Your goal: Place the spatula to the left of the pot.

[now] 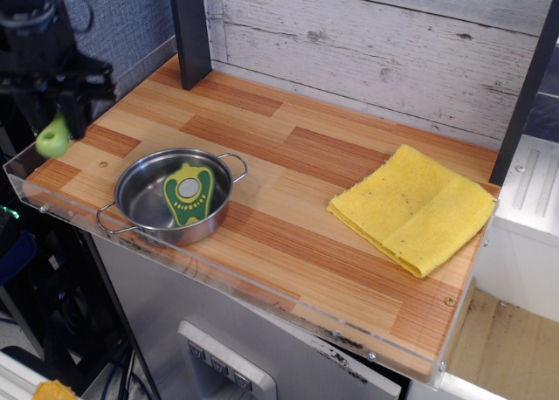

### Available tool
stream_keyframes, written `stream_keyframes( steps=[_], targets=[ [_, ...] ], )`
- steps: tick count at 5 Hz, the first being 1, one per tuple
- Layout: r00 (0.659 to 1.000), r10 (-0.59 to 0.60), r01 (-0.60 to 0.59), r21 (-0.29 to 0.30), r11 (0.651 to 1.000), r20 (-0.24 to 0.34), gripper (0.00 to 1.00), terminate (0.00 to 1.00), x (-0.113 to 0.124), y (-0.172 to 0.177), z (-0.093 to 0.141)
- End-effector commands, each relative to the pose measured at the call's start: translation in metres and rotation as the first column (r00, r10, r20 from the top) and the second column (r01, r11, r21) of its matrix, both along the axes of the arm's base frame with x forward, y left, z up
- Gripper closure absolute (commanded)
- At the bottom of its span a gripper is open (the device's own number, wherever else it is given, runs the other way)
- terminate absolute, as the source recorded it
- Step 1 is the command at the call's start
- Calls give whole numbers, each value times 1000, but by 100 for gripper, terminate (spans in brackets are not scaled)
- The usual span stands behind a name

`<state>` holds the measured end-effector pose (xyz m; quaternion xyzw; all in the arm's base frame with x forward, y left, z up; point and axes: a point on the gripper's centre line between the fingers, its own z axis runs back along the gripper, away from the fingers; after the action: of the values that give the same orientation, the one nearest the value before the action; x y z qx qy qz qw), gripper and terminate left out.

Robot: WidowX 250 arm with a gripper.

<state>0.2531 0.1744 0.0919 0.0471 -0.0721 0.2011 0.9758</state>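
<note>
Lime-green spatula [52, 139] hangs clamped in the closed hand [54, 112].

Spatula [52, 138] hangs in the air off the table's left end, only its lime-green handle showing. Shiny steel pot [172, 196] sits near the front left edge, wire handles out.

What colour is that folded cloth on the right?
The cloth is yellow with small dark specks, seen in the only camera view.
</note>
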Motion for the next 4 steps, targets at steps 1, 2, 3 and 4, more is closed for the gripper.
stream_keyframes(
  steps=[1,2,3,4],
  targets=[
    [948,-271,289,-96,952,168,100,0,21,-89,73],
    [917,-383,394,-111,912,110,100,0,20,-140,60],
    [904,-424,426,-137,894,42,100,0,6,-189,25],
    [910,-413,409,-98,907,-23,100,0,-9,-238,-6]
  ],
)
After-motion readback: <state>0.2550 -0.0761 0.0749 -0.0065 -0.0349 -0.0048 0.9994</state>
